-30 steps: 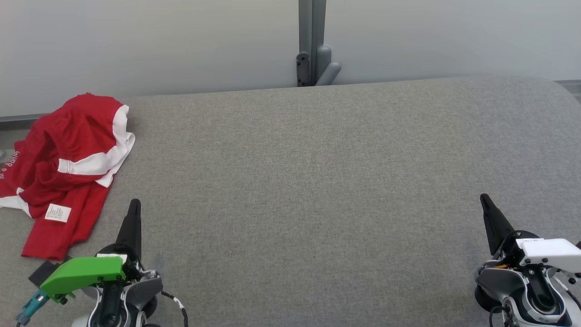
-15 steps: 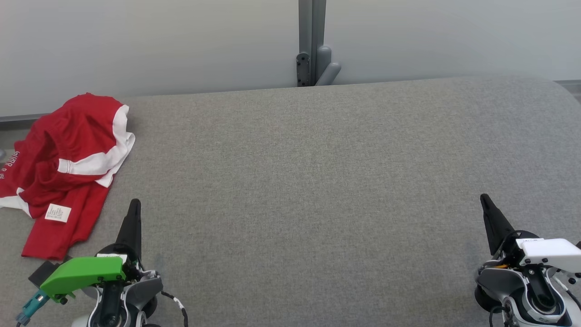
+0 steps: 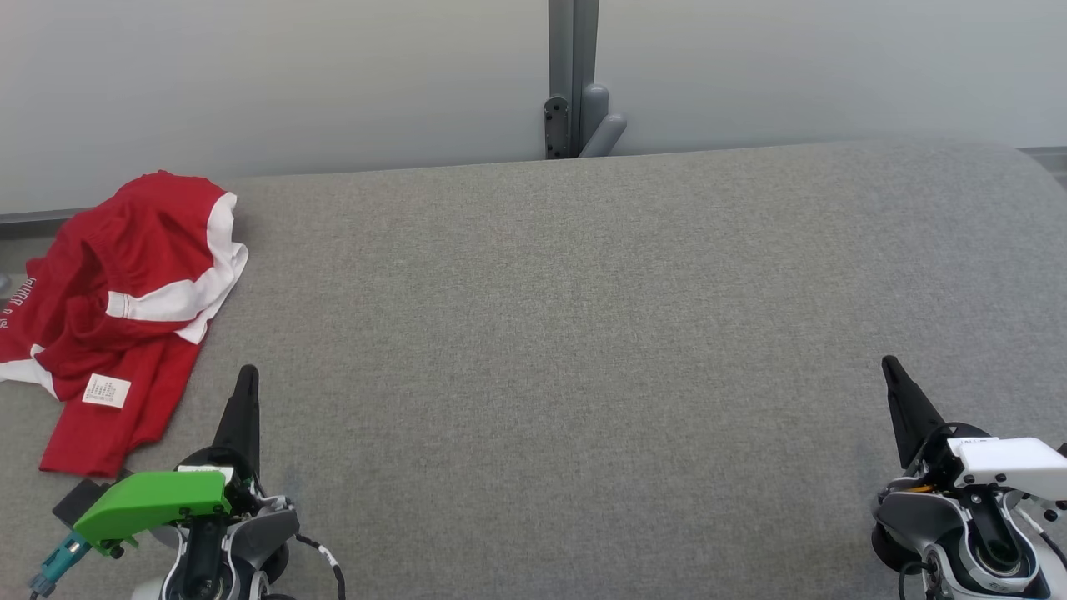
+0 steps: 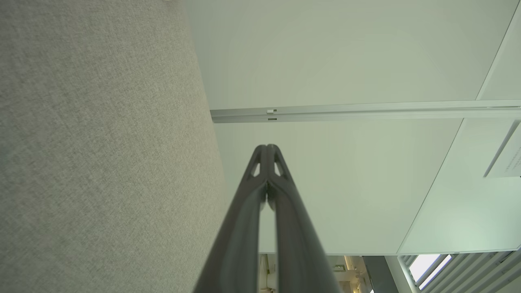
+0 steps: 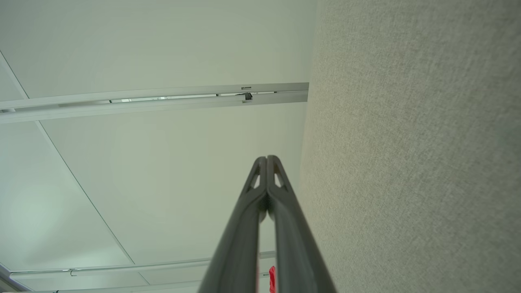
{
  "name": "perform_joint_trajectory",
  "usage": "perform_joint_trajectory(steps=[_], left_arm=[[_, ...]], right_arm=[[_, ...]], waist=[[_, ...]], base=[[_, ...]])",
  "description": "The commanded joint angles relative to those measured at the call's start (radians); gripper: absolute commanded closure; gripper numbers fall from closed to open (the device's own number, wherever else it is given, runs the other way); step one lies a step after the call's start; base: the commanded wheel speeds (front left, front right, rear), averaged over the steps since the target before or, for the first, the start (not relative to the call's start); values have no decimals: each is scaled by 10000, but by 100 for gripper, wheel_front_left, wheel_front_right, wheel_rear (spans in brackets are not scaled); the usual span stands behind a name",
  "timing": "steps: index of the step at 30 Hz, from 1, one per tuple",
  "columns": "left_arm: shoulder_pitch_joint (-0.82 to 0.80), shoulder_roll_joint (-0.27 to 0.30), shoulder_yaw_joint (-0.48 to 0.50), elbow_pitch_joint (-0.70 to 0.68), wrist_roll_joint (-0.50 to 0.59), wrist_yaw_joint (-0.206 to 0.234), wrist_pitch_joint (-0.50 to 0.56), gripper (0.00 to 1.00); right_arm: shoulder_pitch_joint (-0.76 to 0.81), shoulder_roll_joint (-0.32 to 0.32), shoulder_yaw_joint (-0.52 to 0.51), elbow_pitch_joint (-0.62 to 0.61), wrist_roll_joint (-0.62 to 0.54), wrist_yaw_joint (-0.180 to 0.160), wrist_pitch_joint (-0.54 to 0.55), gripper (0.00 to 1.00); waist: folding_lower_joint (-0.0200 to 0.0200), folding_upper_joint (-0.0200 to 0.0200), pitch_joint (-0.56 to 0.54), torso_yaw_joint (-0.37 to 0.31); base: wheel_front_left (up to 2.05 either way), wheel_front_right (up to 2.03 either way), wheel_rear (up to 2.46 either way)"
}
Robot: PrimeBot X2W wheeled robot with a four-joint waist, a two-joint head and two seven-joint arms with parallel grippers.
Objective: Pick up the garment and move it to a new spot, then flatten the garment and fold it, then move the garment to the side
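A crumpled red garment [image 3: 117, 308] with white bands and a small white label lies at the far left of the grey table, partly over its left edge. A sliver of the red garment [image 5: 271, 278] peeks beside my right fingers in the right wrist view. My left gripper [image 3: 247, 372] is shut and empty at the lower left, just right of the garment's lower part. My right gripper [image 3: 889, 363] is shut and empty at the lower right, far from the garment. The wrist views show the left gripper [image 4: 267, 146] and the right gripper [image 5: 267, 158] with fingertips pressed together.
The grey fabric-covered table [image 3: 583, 333] spreads wide across the view. A pale wall runs behind it, with a grey vertical post [image 3: 572, 79] at the middle of the far edge.
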Motion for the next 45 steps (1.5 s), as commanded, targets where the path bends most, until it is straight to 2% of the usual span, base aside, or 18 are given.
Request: perform_joint_trajectory(steps=[1,23,24,28,38,45], left_arm=[[-132,6,3,4,-15,-58,-6,100],[-132,6,3,4,-15,-58,-7,100],[1,0,-5,-1,-1,0,0,0],[338,-59,-40,364,0,17,0,0],[477,-47,-480,224,111,13,-355,0],[553,6,-687,111,1082,8,-729,0]], right_arm=[[-91,-9,-2,13,25,4,6,100],[-91,-9,-2,13,25,4,5,100],[1,0,3,-1,1,0,-3,0],[323,132,27,362,0,-2,-2,0],[526,123,462,272,-148,-1,-500,0],[641,104,548,145,-1422,-1,-919,0]], waist=[[0,0,0,0],[0,0,0,0],[0,0,0,0],[0,0,0,0],[0,0,-78,-9],[0,0,-150,-29]], base=[[0,0,0],[0,0,0],[0,0,0],[0,0,0],[0,0,0],[0,0,0]])
